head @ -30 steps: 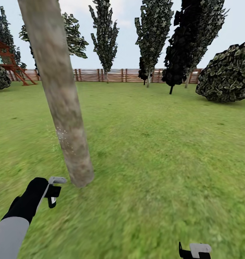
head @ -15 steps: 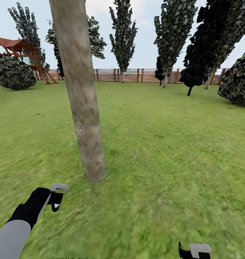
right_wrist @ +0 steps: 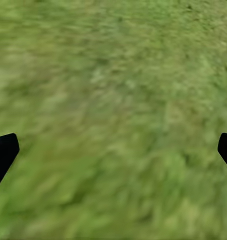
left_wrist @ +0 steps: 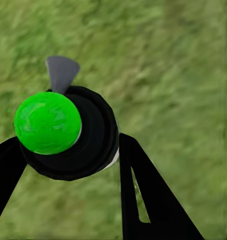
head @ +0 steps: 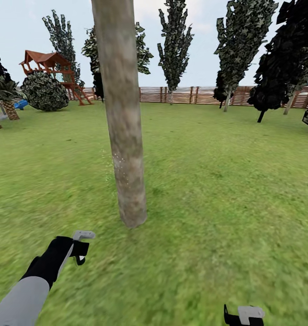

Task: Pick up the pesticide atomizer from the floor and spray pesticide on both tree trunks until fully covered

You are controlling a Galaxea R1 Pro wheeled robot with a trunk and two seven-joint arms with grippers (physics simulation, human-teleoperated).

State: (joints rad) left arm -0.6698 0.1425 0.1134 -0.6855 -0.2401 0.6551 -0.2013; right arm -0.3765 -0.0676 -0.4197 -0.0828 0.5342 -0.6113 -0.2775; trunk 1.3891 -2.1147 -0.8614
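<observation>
One tree trunk (head: 123, 122), a thick grey-tan column, rises from the grass (head: 208, 190) just ahead of me, slightly left of centre. A few white specks of pesticide (head: 117, 162) dot its left side low down. My left gripper (head: 79, 251) is low at the left, short of the trunk's base, shut on the pesticide atomizer (head: 83, 235). In the left wrist view the atomizer (left_wrist: 68, 132) shows a black round body, a bright green cap and a grey nozzle between the fingers (left_wrist: 143, 195). My right gripper (head: 244, 316) hangs open at the bottom edge over bare grass, its fingertips (right_wrist: 3, 150) wide apart.
A brown slat fence (head: 181, 94) closes the lawn at the back. A red wooden play tower (head: 50, 68), a round bush (head: 44, 91) and short palms (head: 4, 97) stand far left. Dark narrow trees (head: 174, 40) line the fence, and blackish ones (head: 285, 68) stand at the right.
The camera has swung left, so the trunk, fence and far trees sit further right in the picture, and the palms have come into sight. Both grippers keep their state.
</observation>
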